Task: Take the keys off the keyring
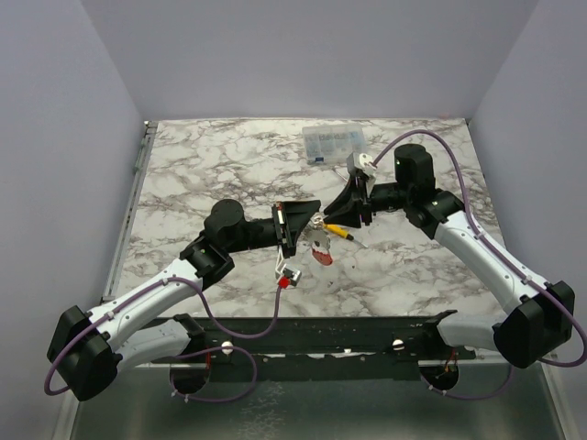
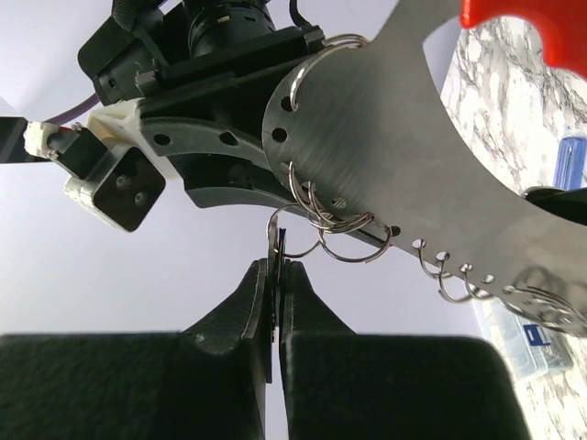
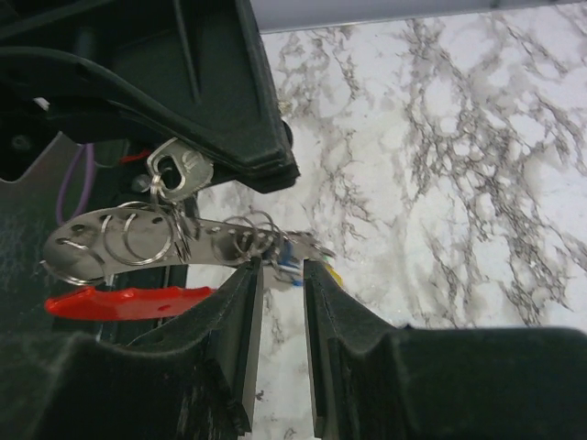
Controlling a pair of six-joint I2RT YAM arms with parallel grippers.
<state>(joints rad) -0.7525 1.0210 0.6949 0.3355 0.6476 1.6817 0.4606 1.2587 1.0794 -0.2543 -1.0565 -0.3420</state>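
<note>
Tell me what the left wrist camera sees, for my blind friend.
The black left gripper is shut on a thin metal piece just below a big silvery keyring plate carrying small wire rings. Its red band peeks in top right.

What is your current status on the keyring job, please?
Left gripper shut on one key. Right gripper open, tips at rings on keyring edge. That key not yet off. Nothing seen blocking.

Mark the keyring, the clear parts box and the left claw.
keyring (image 2: 394, 137): left wrist view, on its silvery metal plate.
clear parts box (image 1: 335, 144): top view, middle of its lid.
left claw (image 2: 277, 268): left wrist view, midway between fingertips, shut on a key (image 3: 182, 172).
</note>
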